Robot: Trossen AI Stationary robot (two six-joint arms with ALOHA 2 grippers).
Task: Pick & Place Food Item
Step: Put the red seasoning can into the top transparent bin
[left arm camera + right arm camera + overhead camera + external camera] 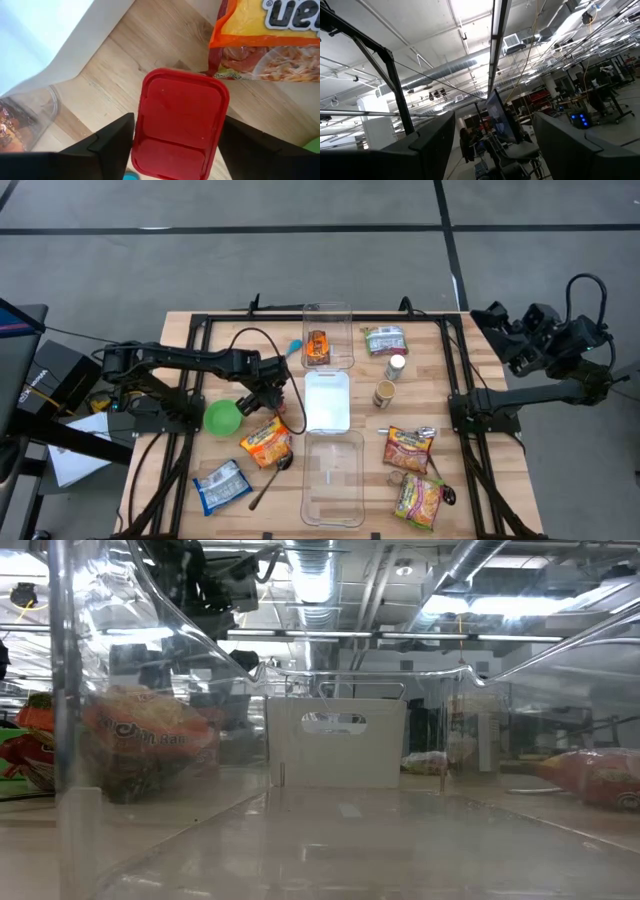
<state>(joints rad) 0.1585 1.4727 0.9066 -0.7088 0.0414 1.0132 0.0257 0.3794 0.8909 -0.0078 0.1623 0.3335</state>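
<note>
A small container with a red rectangular lid stands upright on the wooden table, between the white bin [55, 30] and an orange noodle packet [270, 40]. My left gripper [175, 150] hangs over the container, pointing down and open. One finger stands on each long side of the container, close to it, and I see no hold. In the high view this gripper [283, 398] is left of the white bin [327, 400]. My right gripper [495, 150] is open and empty, off the table's right edge, pointing up into the room.
A green bowl [222, 417] and the orange packet [266, 442] lie near my left gripper. A clear container with food [328, 340] stands far, another clear container [333, 480] near. Two jars [390, 380] and more packets [410, 450] lie at the right, a blue packet [222, 485] at the near left.
</note>
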